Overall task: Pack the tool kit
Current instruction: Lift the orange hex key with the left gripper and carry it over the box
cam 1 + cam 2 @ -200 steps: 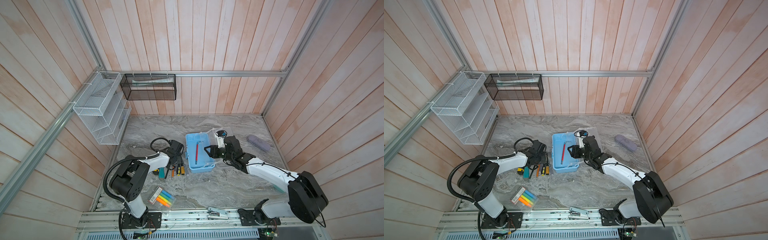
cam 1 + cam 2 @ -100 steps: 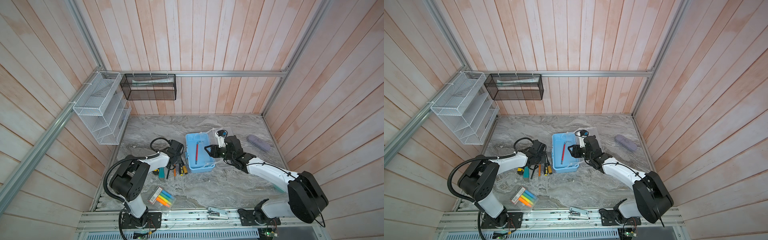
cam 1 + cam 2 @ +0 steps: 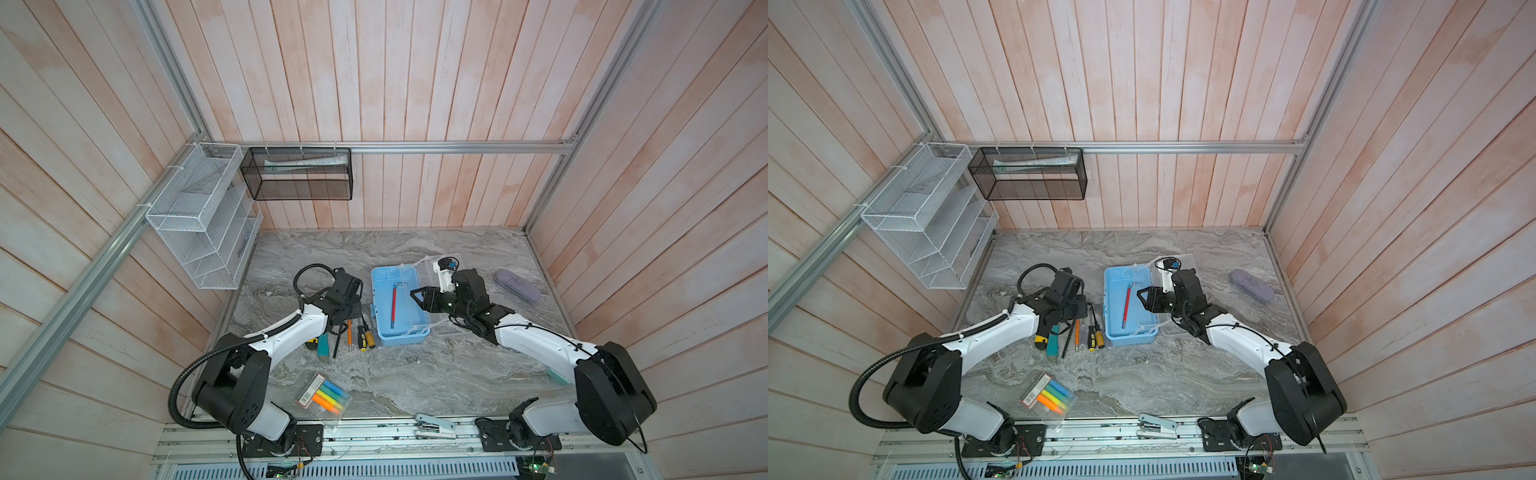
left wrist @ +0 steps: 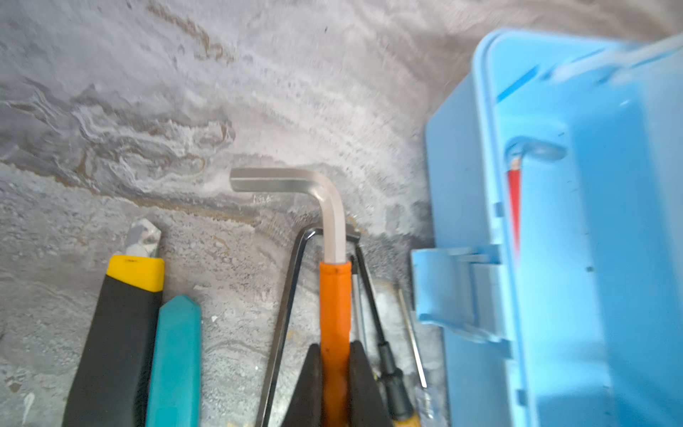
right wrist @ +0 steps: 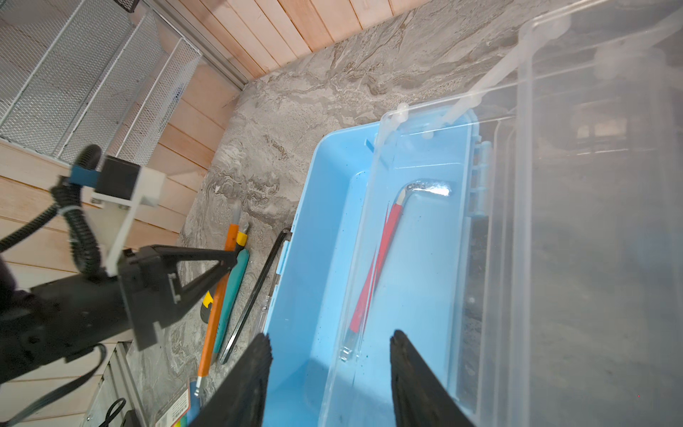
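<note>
On the grey marbled bench, a row of tools lies at 9 o'clock of the tool kit. From the left come a yellow-and-black utility knife, a teal-handled tool just beside it, then a thin black hex key. The left jaws are closed tightly on the orange sleeve of a silver hex key, which crosses over the bend of the black one. It is lifted from the bench. Two screwdrivers with black and yellow handles lie between this key and the box.

The tool kit, a light-blue box, stands near the centre of the bench. Its transparent lid is folded open toward 3 o'clock. A red-sleeved hex key lies inside, along the length of the box.

The right jaws stand about half apart with nothing between them, above the 3 o'clock edge of the box.

A packet of highlighters lies at 7 o'clock of the box, a stapler at 6 o'clock on the front rail, and a lilac oval case at 2 o'clock, well apart.
</note>
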Robot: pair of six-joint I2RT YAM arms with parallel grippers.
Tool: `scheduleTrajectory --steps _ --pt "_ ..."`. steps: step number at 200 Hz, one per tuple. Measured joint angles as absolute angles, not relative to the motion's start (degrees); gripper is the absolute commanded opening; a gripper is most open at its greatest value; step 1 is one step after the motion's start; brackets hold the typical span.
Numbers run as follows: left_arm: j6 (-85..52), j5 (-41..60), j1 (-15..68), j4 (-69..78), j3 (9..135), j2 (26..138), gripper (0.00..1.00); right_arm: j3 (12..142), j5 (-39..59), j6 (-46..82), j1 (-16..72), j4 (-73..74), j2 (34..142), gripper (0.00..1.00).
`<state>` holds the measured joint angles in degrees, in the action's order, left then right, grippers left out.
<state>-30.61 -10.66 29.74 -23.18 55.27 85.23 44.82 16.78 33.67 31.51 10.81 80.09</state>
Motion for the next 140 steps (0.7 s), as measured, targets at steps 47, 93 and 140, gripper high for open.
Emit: scheduleTrajectory --steps 47,93,140 --pt "-32.3 -8.6 34.4 -22.8 60.9 81.2 0.0 44.8 17.5 34.5 29.8 10.9 78.9 0.51" --pt "-36.5 -5.1 38.4 -15.4 64.3 85.7 0.0 44.8 17.6 34.5 27.7 10.9 76.2 0.51" --pt "-38.0 -4.7 39.4 -12.7 68.8 97.7 0.0 44.2 17.8 34.6 26.3 11.3 75.3 0.51"
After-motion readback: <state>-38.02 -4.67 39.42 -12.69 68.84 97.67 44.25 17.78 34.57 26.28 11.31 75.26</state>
